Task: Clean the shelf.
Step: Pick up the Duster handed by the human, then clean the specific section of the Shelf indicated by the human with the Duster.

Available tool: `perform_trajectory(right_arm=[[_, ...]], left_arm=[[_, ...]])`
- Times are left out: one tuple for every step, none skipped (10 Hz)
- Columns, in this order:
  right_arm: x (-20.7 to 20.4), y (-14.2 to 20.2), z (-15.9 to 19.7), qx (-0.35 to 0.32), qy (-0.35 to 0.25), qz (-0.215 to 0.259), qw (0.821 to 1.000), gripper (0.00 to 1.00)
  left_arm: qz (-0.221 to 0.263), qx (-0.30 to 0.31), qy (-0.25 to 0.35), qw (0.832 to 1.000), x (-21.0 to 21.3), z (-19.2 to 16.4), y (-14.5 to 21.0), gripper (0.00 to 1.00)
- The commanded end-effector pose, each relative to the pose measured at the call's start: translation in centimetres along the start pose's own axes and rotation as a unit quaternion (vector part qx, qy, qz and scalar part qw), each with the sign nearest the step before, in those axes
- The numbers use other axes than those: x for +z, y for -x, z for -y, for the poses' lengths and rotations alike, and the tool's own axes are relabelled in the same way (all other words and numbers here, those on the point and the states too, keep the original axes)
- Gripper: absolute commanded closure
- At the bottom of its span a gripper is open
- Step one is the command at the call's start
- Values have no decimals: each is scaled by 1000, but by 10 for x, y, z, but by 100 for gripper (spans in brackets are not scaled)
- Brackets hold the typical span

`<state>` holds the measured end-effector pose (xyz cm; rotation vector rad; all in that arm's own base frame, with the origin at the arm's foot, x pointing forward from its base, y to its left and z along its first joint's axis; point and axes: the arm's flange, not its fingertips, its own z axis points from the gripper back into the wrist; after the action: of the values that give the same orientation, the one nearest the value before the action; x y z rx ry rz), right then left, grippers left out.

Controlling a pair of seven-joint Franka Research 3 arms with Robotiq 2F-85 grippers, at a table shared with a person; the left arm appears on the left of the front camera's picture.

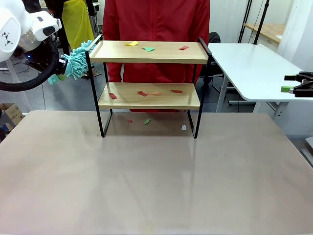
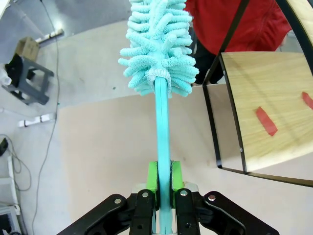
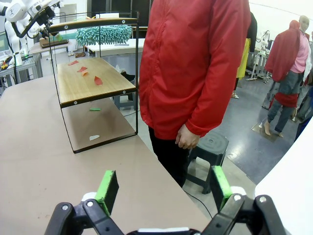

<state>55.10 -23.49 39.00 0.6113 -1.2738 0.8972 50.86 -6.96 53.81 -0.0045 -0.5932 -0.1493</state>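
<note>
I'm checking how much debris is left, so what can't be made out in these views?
Right wrist view: top surface of the shelf, seen edge-on.
Left wrist view: handle end of the duster, cut off below the left tool.
Front view: what the scraps are, too small.

Open table (image 1: 156,186) lies in front of the shelf (image 1: 166,53); a person (image 1: 156,19) stands close behind it, a duster (image 1: 77,62) hangs at its left end, and side rails (image 1: 93,44) wall both ends.

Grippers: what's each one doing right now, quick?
Left gripper: closed on the duster, by its handle.
Right gripper: open, holding nothing.
</note>
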Motion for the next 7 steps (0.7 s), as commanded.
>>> perform_trajectory(right_arm=[[-1, -3, -3, 1, -2, -1, 1000, 0], [-1, -3, -3, 1, -2, -1, 1000, 0], [-1, -3, -3, 1, -2, -1, 1000, 0], [-1, -3, -3, 1, -2, -1, 1000, 0], [-1, -3, -3, 1, -2, -1, 1000, 0], [-1, -3, -3, 1, -2, -1, 1000, 0], [-1, -3, -3, 1, -2, -1, 1000, 0]], left_arm=[[3, -3, 2, 1000, 3, -1, -1, 100], [3, -3, 2, 1000, 3, -1, -1, 100], [3, -3, 2, 1000, 3, -1, -1, 100], [3, -3, 2, 1000, 3, -1, -1, 100], [3, -3, 2, 1000, 3, -1, -1, 100], [3, -3, 2, 1000, 3, -1, -1, 100], [0, 0, 0, 1000, 0, 0, 0, 87]])
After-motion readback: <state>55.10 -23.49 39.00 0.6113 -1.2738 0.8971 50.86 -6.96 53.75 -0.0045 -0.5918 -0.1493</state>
